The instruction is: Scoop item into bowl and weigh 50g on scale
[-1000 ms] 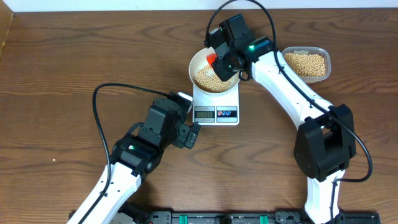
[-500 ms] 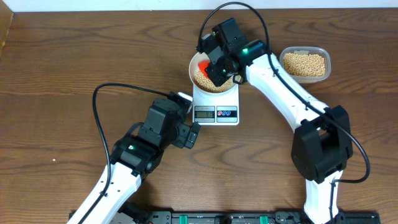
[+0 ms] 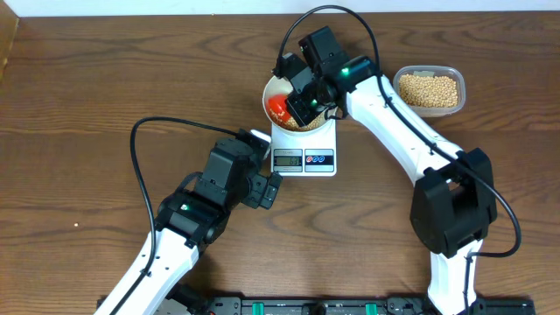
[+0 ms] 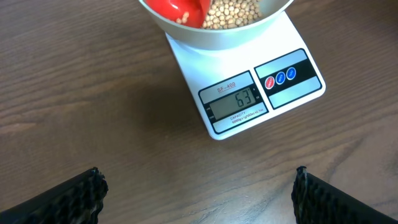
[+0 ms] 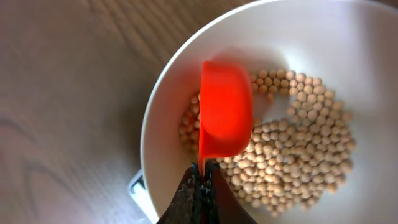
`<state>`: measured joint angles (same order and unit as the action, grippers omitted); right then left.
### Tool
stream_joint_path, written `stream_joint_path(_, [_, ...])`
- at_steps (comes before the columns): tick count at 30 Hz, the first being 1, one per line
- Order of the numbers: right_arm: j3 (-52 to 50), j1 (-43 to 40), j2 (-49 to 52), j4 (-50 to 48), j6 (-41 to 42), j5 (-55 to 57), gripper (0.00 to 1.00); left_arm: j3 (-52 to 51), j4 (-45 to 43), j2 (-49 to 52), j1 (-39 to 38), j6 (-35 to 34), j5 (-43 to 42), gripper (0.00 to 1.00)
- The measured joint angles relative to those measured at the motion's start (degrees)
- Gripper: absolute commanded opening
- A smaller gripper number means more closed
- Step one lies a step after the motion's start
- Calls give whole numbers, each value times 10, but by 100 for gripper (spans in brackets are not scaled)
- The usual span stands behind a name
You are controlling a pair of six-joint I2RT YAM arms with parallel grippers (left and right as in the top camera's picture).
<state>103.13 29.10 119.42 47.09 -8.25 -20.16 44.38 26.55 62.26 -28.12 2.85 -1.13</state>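
Overhead: I count one round white bowl (image 3: 270,91) sitting on one flat white rectangular digital scale (image 3: 304,144), and one clear rounded-rectangular plastic tub (image 3: 458,87) well apart to its right, all on the brown wooden table (image 3: 87,105). Small round pale-tan beans (image 3: 310,122) lie in two lots, bowl and tub, too many to count. The right gripper (image 3: 293,103) is over the bowl, clenched on one red plastic scoop (image 3: 277,107). The left gripper (image 3: 269,189) hangs over the table just in front of the scale's left corner. Left wrist: both fingers (image 4: 68,199) are spread wide with nothing between them. The scale's grey display (image 4: 235,101) reads 63 as far as I can make out, and beside it I count three round buttons (image 4: 280,77), one red and two blue. Right wrist: the fingers (image 5: 186,199) pinch the scoop's handle. The scoop stands tilted on edge in the bowl's left part, touching the beans.
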Motion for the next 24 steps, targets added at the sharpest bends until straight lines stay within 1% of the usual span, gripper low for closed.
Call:
stream_joint_path(4, [0, -19, 0, 11, 13, -40, 1, 0, 0, 0, 0, 0, 0, 97])
stream_joint_path(11, [0, -79, 0, 13, 37, -120, 1, 0, 0, 0, 0, 0, 0, 97])
stream_joint_path(18, [0, -138, 0, 12, 43, -239, 1, 0, 0, 0, 0, 0, 0, 97])
stream_joint_path(24, [0, -163, 0, 10, 45, -305, 1, 0, 0, 0, 0, 0, 0, 97])
